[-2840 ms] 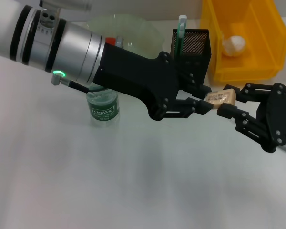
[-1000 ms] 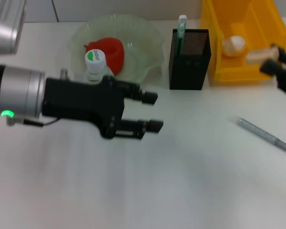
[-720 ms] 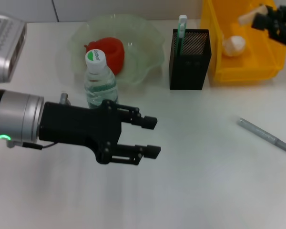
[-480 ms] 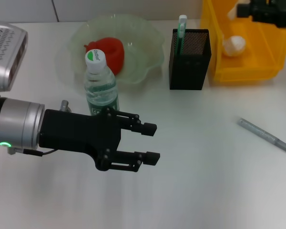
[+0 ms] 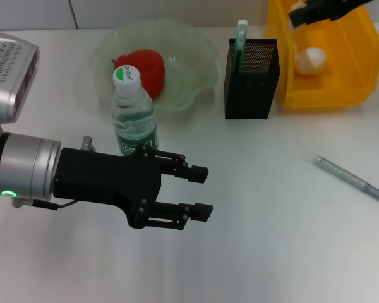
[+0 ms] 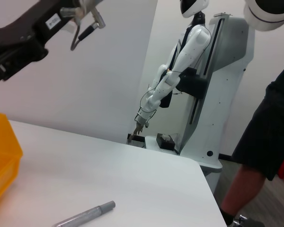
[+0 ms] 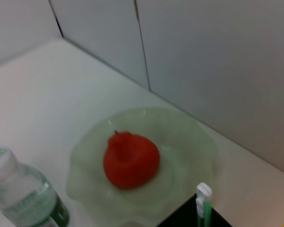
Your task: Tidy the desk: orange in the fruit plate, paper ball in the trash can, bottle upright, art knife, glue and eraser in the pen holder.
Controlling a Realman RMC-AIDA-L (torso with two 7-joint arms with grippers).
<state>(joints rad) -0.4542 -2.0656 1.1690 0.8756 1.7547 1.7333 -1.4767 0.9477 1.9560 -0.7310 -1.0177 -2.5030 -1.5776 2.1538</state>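
The orange, a red round fruit (image 5: 145, 69), lies in the pale green fruit plate (image 5: 199, 47); it also shows in the right wrist view (image 7: 131, 160). The bottle (image 5: 134, 113) stands upright in front of the plate. The black mesh pen holder (image 5: 252, 79) holds a green and white glue stick (image 5: 240, 35). The paper ball (image 5: 309, 58) lies in the yellow trash can (image 5: 331, 95). The grey art knife (image 5: 350, 178) lies on the table at the right. My left gripper (image 5: 202, 190) is open and empty, in front of the bottle. My right gripper (image 5: 312, 9) hangs over the trash can's back left corner. The eraser shows at its fingertips.
The white table (image 5: 271, 240) stretches between my left gripper and the knife. The left wrist view shows the knife (image 6: 83, 215), the trash can's corner (image 6: 0, 161), another robot (image 6: 189, 80) and a person (image 6: 270, 156) beyond the table's edge.
My right gripper has moved to the back, over the trash can; the eraser seen in it earlier still shows at its fingertips. My left gripper has moved down and to the left, and opened.
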